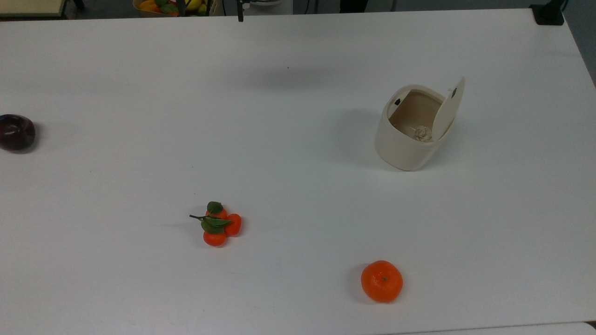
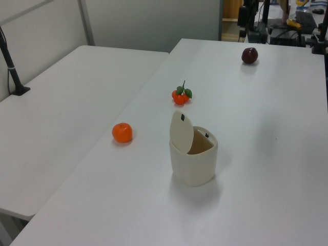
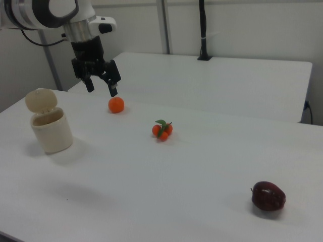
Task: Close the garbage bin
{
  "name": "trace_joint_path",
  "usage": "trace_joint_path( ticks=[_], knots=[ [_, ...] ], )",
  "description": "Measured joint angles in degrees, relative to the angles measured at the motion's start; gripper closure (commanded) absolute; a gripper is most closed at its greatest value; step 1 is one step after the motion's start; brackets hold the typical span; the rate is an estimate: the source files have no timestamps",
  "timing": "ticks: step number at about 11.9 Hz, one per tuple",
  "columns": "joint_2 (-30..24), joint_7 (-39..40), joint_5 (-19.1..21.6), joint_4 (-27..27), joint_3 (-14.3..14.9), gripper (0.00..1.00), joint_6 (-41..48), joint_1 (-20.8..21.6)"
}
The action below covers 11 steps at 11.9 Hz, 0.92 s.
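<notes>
The cream-beige garbage bin [image 1: 406, 144] stands on the white table at the top view's right, and its flat lid [image 1: 449, 108] is hinged up and stands nearly upright. A crumpled pale ball [image 1: 423, 133] lies inside it. The bin [image 2: 193, 164] sits near the middle of the left view with its lid [image 2: 181, 132] raised. In the right view the bin [image 3: 51, 132] is at the left, and my gripper [image 3: 102, 87] hangs open and empty in the air, above and to the right of it, well apart from the lid [image 3: 41, 100].
A single orange [image 1: 382, 281] lies near the front edge in the top view. A cluster of small oranges with leaves [image 1: 219, 225] sits mid-table. A dark red apple [image 1: 16, 132] rests at the top view's far left. A second white table [image 3: 227, 80] adjoins this one.
</notes>
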State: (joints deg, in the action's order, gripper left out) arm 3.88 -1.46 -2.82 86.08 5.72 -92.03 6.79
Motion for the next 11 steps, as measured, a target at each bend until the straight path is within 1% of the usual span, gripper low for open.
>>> trace_joint_path(
  ticks=[7,8,9,10,11],
  knots=[
    [0.0,0.0,0.0,0.0,0.0,0.0,0.0,-0.2],
    [0.0,0.0,0.0,0.0,0.0,0.15,0.0,-0.4],
    [0.0,0.0,0.0,0.0,0.0,0.45,0.0,-0.4],
    [0.0,0.0,0.0,0.0,0.0,0.72,0.0,-0.5],
    [0.0,0.0,0.0,0.0,0.0,0.93,0.0,-0.5]
  ],
)
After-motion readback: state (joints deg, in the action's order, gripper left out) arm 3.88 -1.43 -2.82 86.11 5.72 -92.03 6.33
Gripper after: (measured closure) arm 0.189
